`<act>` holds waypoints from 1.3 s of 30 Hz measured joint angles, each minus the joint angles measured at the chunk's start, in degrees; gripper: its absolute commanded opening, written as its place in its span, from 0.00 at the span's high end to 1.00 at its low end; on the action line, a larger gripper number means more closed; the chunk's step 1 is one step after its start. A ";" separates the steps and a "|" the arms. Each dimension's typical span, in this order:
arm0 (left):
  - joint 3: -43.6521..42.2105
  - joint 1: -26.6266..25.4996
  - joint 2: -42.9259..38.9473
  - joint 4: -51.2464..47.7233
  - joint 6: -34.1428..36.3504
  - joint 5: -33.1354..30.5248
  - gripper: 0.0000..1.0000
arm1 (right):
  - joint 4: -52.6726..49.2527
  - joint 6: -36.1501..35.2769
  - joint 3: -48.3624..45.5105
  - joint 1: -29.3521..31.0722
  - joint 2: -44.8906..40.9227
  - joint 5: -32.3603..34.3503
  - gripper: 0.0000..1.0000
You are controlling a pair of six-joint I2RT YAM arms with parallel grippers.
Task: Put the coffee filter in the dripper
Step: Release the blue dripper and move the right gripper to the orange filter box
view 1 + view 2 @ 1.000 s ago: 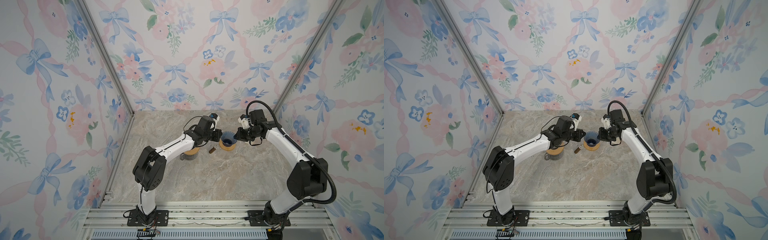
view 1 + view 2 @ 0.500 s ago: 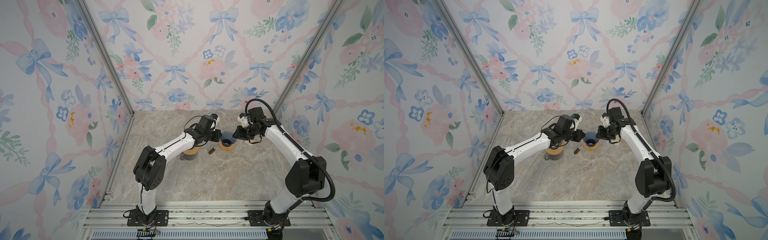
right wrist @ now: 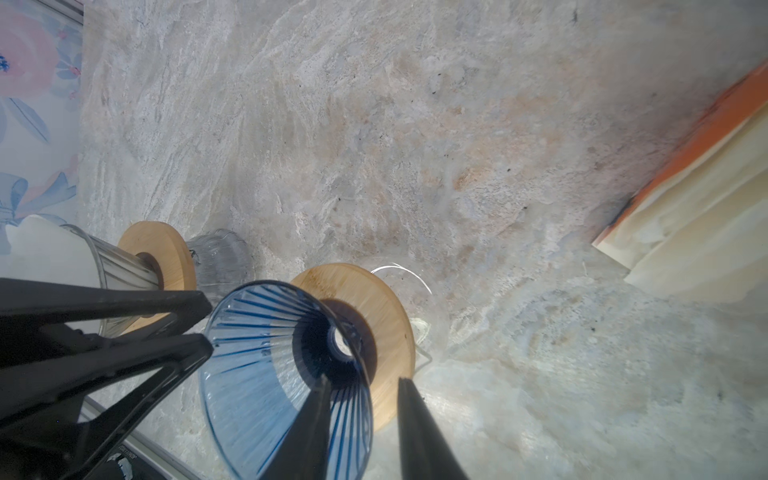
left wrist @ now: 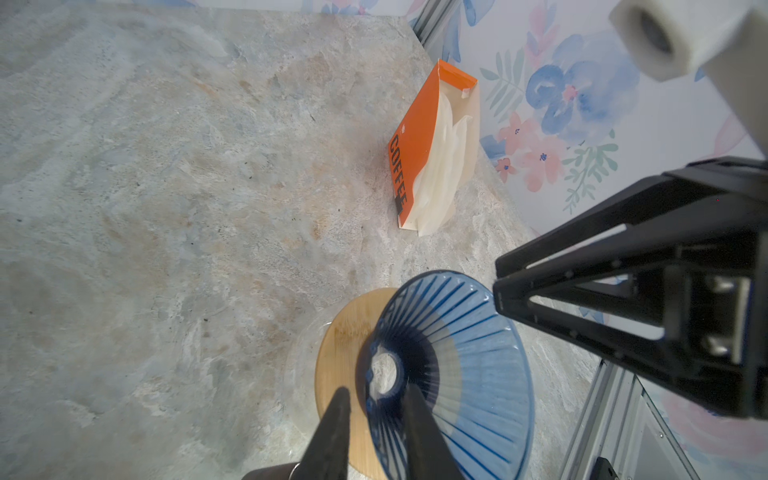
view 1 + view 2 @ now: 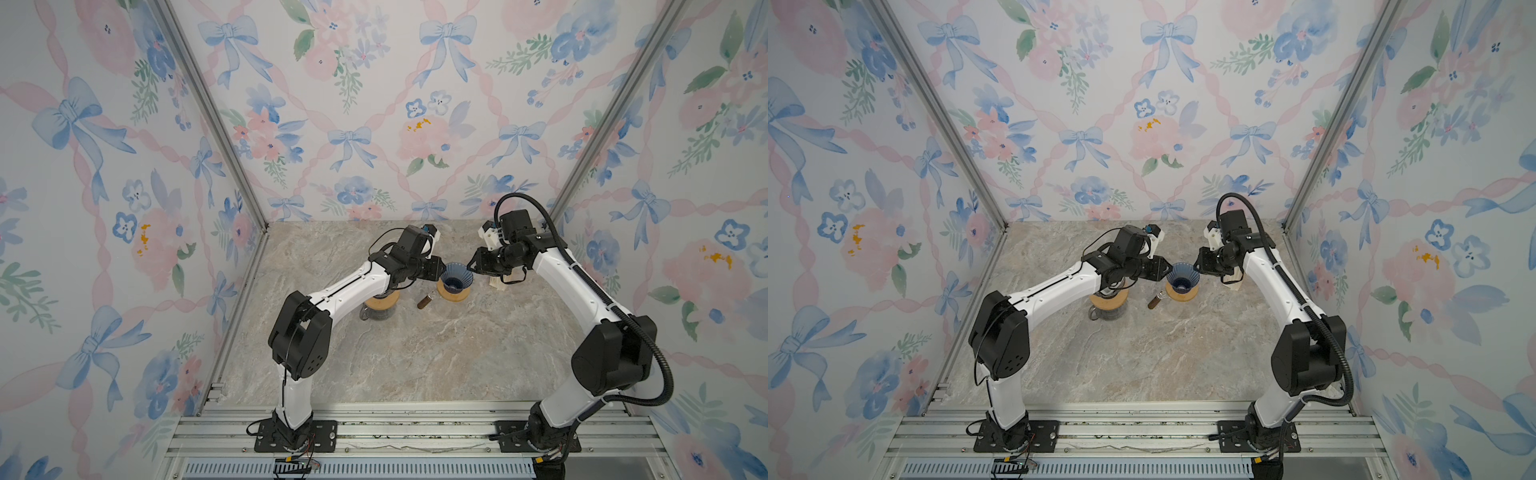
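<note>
So your coffee filters [image 4: 451, 153] are sitting stacked in the orange box [image 4: 411, 153] marked COFFEE. It's standing on the marble table [image 5: 415, 353] near the right wall, tucked under your right arm in both top views. They're pale and cream-coloured, showing out of the box's open side.

The blue ribbed dripper [image 5: 456, 277] is a short way from the box, upright on a round wooden collar [image 4: 340, 353] on top of a clear glass server. You can see straight down to the hole at its bottom from the left wrist.

Both your grippers are at that dripper's rim, one from each side. The left gripper [image 4: 376, 390] has its fingers parted, one inside the cone and one outside, with daylight on both sides of the wall, so it isn't pinching. The right gripper [image 3: 365, 380] is the same: fingers spread astride the opposite rim, not clamped.

The small brown cylinder [image 5: 424, 301] sticking out from the server's side is its wooden handle. A second wood-collared glass server [image 5: 380, 307] stands under your left arm.
</note>
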 measured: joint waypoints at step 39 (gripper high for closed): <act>-12.55 -3.02 -13.68 0.24 8.50 -6.16 0.07 | 17.68 8.35 -8.72 -13.16 8.15 14.51 0.75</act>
